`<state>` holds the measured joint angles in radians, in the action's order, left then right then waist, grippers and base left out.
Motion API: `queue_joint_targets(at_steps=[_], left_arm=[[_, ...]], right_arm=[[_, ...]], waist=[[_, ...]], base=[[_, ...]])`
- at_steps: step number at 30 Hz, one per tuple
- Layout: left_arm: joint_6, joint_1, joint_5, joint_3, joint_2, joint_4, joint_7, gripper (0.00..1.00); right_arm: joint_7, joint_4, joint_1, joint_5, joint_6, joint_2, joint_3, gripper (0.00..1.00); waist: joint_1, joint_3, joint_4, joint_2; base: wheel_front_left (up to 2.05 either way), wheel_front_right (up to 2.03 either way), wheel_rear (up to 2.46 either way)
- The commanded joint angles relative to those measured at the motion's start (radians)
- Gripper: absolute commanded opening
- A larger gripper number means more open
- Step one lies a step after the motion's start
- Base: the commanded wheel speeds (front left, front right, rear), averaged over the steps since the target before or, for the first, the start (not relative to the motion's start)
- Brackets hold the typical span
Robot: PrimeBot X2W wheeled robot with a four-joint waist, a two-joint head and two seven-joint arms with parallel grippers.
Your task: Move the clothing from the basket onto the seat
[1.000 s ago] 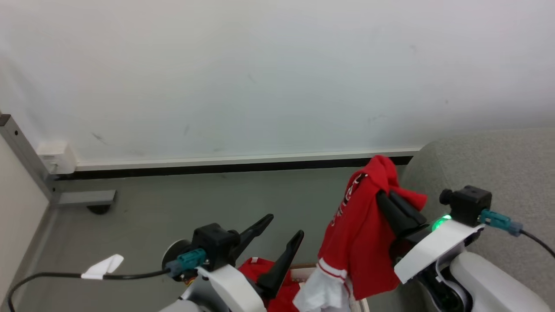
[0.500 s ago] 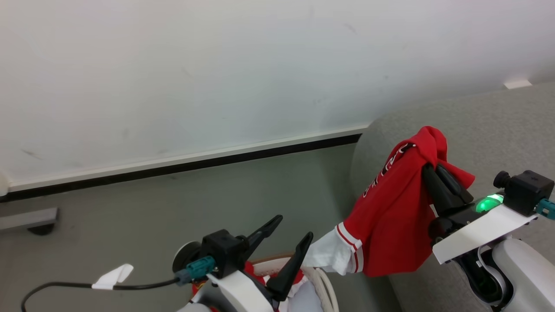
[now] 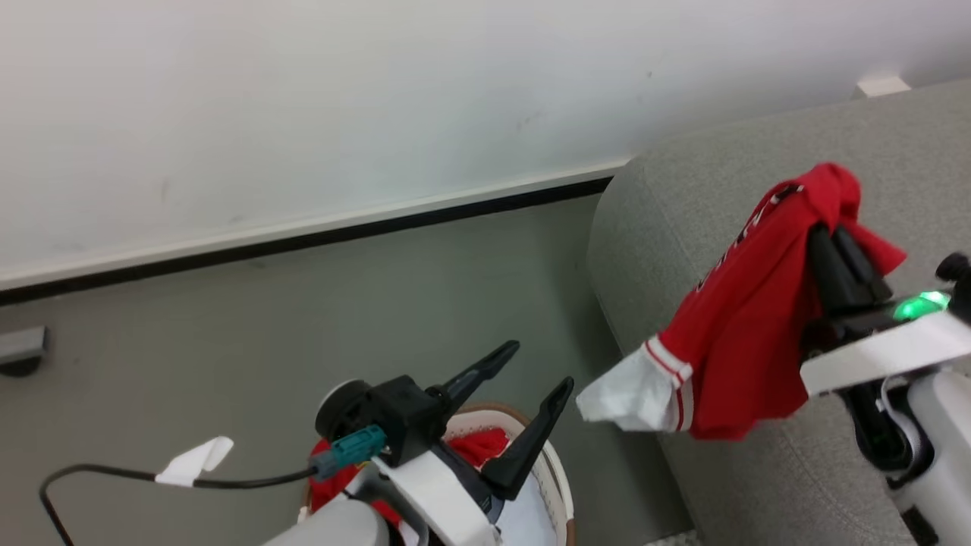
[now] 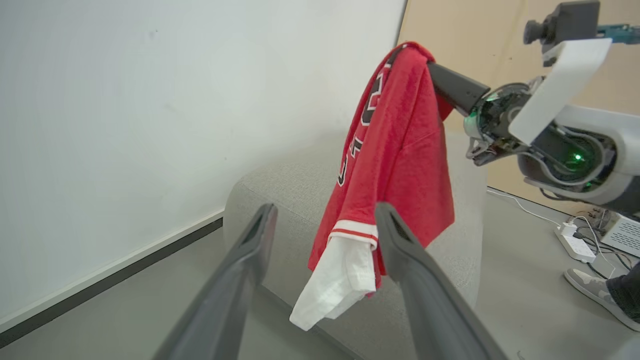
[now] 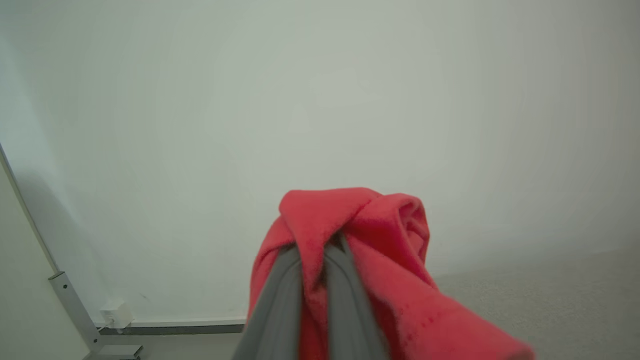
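Your right gripper (image 3: 827,235) pinches the red, white-cuffed clothing (image 3: 747,326), which droops below it. Your left gripper (image 3: 542,364) stands wide

soft cloth, woven upholstery, matt plastic
the clothing (image 3: 747,334) is soft, slightly fuzzy red fabric with a smoother white cuff; the seat (image 3: 667,227) is coarse-woven grey cloth; the basket (image 3: 557,478) wall looks like smooth plastic; the left gripper (image 3: 542,364) is matt dark plastic; the floor (image 3: 227,318) is smooth and matt.
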<state>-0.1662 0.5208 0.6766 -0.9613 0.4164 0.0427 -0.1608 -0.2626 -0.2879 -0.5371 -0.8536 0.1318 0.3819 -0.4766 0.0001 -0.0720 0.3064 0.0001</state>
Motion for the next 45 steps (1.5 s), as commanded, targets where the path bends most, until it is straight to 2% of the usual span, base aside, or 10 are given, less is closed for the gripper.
queue_joint_targets(at_steps=[1, 11, 20, 24, 32, 33, 34, 35, 36, 45], left_arm=[[0.007, 0.024, -0.027, 0.004, 0.011, 0.011, -0.002, 1.0], [0.065, 0.153, -0.072, 0.016, 0.047, 0.079, 0.013, 1.0], [0.101, 0.25, -0.098, 0.036, 0.074, 0.134, 0.022, 1.0], [0.104, 0.269, -0.1, 0.043, 0.075, 0.143, 0.016, 1.0], [0.104, 0.235, -0.083, 0.04, 0.086, 0.112, -0.008, 1.0], [0.101, 0.231, -0.081, 0.04, 0.09, 0.109, -0.009, 1.0], [0.098, 0.226, -0.08, 0.041, 0.094, 0.106, -0.01, 1.0], [0.095, 0.22, -0.075, 0.043, 0.097, 0.102, -0.012, 1.0], [0.093, 0.214, -0.071, 0.046, 0.1, 0.098, -0.013, 1.0], [0.039, 0.118, -0.034, 0.08, 0.123, 0.052, -0.054, 1.0]], right_arm=[[-0.003, -0.016, -0.046, 0.027, -0.002, -0.026, 0.045, 0.0], [-0.001, -0.254, -0.45, 0.271, -0.002, -0.119, 0.441, 0.0], [0.043, -0.436, -0.818, 0.688, -0.002, -0.095, 0.923, 0.0], [0.079, -0.444, -0.809, 0.943, -0.002, -0.081, 1.125, 0.0], [0.086, -0.42, -0.625, 1.29, -0.002, -0.252, 1.501, 0.0], [0.077, -0.422, -0.612, 1.305, -0.002, -0.268, 1.529, 0.17], [0.066, -0.431, -0.602, 1.319, -0.002, -0.285, 1.545, 0.45], [0.055, -0.442, -0.59, 1.332, -0.002, -0.299, 1.559, 0.92], [0.043, -0.45, -0.577, 1.342, -0.002, -0.307, 1.567, 1.0], [-0.003, -0.526, -0.422, 1.274, -0.002, -0.33, 1.506, 1.0]], waist=[[-0.0001, -0.061, -0.013, -0.0001], [-0.0001, -0.286, -0.094, -0.0001], [-0.0001, -0.467, -0.175, -0.0001], [-0.0001, -0.513, -0.199, -0.0001], [-0.0001, -0.515, -0.208, -0.0001], [-0.0001, -0.51, -0.205, -0.0001], [-0.0001, -0.504, -0.202, -0.0001], [-0.0001, -0.495, -0.198, -0.0001], [-0.0001, -0.485, -0.195, -0.0001], [-0.0001, -0.344, -0.172, -0.0001]], base=[[0.0, 0.0, 0.0], [0.0, 0.0, 0.0], [0.0, 0.0, 0.0], [0.0, 0.0, 0.0], [0.0, 0.0, 0.0], [0.0, 0.0, 0.0], [0.0, 0.0, 0.0], [0.0, 0.0, 0.0], [0.0, 0.0, 0.0], [0.0, 0.0, 0.0]])
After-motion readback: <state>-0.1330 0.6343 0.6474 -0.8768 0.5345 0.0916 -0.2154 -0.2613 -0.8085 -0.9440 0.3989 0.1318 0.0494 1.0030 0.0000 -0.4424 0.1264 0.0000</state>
